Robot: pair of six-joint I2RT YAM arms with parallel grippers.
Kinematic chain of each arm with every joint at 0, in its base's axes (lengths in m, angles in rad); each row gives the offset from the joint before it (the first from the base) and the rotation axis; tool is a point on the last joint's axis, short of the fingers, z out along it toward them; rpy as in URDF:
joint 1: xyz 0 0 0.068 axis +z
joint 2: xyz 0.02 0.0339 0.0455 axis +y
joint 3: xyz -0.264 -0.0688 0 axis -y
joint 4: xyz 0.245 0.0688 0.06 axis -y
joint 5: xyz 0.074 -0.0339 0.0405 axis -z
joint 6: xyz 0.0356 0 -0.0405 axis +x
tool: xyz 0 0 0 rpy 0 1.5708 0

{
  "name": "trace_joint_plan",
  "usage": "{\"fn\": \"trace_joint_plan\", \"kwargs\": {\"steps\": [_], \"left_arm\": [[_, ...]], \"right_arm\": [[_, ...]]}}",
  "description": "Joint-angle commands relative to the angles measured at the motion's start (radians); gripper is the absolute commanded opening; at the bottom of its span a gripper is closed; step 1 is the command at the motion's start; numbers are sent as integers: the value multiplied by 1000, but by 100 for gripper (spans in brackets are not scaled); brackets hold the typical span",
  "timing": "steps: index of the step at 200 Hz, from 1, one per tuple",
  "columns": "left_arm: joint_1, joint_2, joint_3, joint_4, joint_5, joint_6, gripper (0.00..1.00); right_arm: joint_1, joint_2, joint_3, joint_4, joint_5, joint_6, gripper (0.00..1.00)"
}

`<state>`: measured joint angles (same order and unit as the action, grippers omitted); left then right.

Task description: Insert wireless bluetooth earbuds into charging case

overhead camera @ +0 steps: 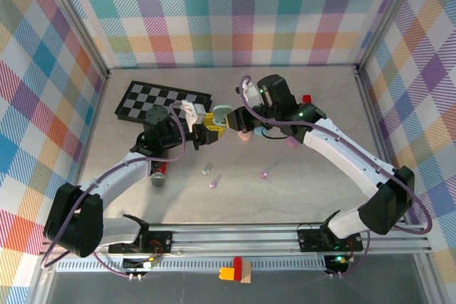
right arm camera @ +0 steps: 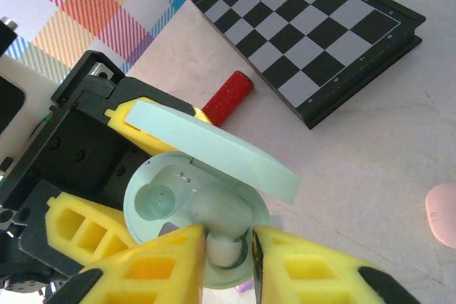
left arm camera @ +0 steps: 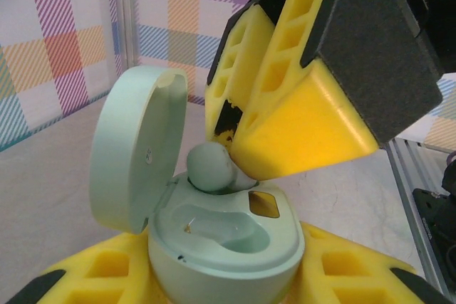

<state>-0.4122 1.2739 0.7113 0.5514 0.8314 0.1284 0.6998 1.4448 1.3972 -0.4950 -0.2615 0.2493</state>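
My left gripper is shut on the mint charging case, whose lid stands open; its yellow fingers flank the base. A pale whitish-green earbud sits in the case's far socket, also seen as the earbud under the right fingers. My right gripper has closed round it from above: one pad touches it, and the other stands a sliver off. The near socket is empty. Loose earbuds lie on the table in front.
A chessboard lies at the back left, with a red cylinder near it. A pink case rests on the table to the right. More buds lie near the middle. Checked walls close in three sides.
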Motion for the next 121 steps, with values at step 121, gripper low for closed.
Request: {"fn": "trace_joint_plan", "kwargs": {"steps": [121], "left_arm": [[0,-25,5,56,18,2,35]], "right_arm": [[5,-22,11,18,7,-11,38]]}}
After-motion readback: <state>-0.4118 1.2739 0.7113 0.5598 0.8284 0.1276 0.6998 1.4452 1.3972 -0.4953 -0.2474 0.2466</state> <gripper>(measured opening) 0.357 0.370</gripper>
